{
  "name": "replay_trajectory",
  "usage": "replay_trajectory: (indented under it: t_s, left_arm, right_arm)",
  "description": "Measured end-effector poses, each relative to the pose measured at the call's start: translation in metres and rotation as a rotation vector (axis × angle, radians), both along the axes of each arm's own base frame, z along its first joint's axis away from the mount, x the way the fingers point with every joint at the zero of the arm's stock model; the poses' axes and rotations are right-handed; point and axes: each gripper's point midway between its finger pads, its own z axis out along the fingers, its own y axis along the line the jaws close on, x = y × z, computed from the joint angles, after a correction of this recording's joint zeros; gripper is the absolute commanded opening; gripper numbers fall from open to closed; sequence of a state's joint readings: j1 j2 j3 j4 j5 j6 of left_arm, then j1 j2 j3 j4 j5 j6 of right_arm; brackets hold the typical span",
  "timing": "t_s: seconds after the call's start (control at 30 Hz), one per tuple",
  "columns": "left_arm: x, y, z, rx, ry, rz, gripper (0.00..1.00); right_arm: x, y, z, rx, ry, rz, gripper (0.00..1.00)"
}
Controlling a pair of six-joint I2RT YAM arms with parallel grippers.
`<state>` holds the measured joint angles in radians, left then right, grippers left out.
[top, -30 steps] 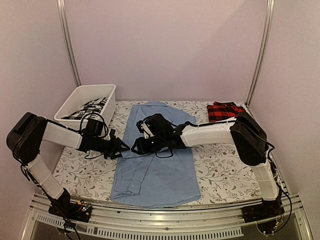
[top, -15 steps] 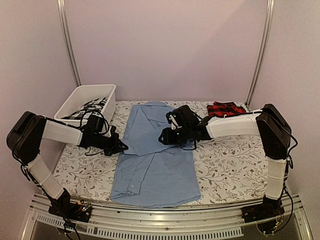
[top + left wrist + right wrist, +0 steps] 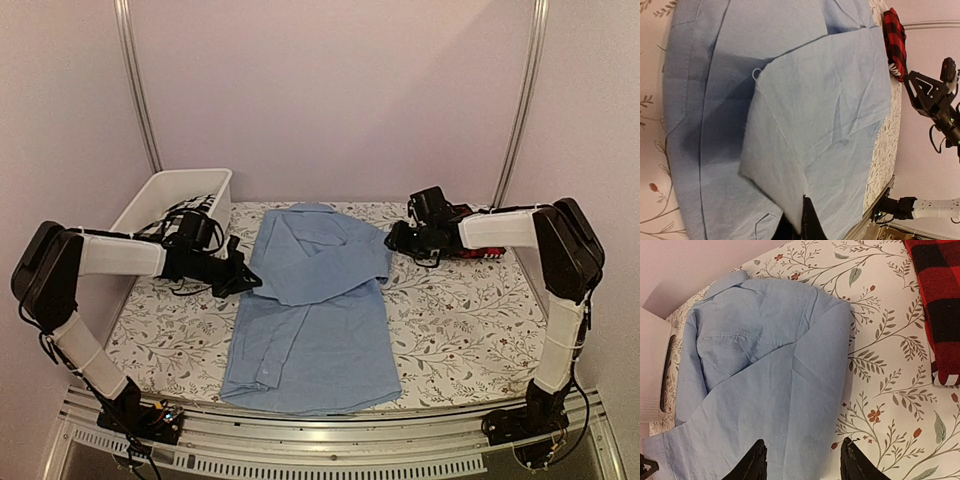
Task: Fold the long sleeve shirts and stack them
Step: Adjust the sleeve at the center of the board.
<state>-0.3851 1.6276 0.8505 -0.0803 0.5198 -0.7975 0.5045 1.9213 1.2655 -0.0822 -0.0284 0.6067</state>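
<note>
Plain light blue collared cloth shirt (image 3: 310,335) lies 12-to-6; left gripper (image 3: 246,283) clamps its sleeve (image 3: 330,272) at 9 o'clock, while right gripper (image 3: 398,240) gapes empty at 2.

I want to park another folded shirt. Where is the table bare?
Bare table right of the blue shirt, nearer than the plaid shirt; smaller patch left of it, by the front edge. Crowded: far left, bin and left gripper; far right, plaid shirt and right gripper.
</note>
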Motion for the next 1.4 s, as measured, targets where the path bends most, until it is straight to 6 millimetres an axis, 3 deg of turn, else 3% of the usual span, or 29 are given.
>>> replay_trajectory:
  t_s: [0.13,0.27,0.43,0.67,0.8,0.97,1.1,1.3,1.4]
  left_arm:
    - [-0.001,-0.007,0.006,-0.001,-0.006,-0.025,0.00]
    - [-0.005,-0.012,0.013,-0.003,-0.011,-0.051,0.00]
    - [-0.009,-0.014,0.024,-0.014,-0.029,-0.072,0.00]
    - [-0.011,-0.018,0.040,-0.038,-0.055,-0.100,0.00]
    - [-0.006,-0.021,0.051,-0.049,-0.081,-0.113,0.00]
    - [0.002,-0.027,0.070,-0.065,-0.125,-0.125,0.00]
    - [0.007,-0.029,0.078,-0.069,-0.143,-0.129,0.00]
    - [0.011,-0.032,0.076,-0.059,-0.142,-0.125,0.00]
    - [0.017,-0.034,0.082,-0.054,-0.159,-0.116,0.00]
  right_arm:
    - [0.027,-0.007,-0.018,-0.004,0.013,-0.035,0.46]
    - [0.040,-0.002,-0.043,-0.018,0.046,-0.040,0.43]
    - [0.053,0.005,-0.071,-0.017,0.078,-0.053,0.25]
    - [0.069,-0.001,-0.071,-0.077,0.080,-0.105,0.03]
    - [0.087,-0.010,-0.057,-0.170,0.035,-0.123,0.01]
    - [0.111,-0.018,-0.031,-0.268,-0.043,-0.117,0.14]
    - [0.119,-0.026,-0.027,-0.311,-0.062,-0.104,0.45]
    - [0.107,-0.031,-0.039,-0.341,-0.010,-0.038,0.66]
    - [0.078,-0.036,-0.049,-0.333,0.051,0.000,0.67]
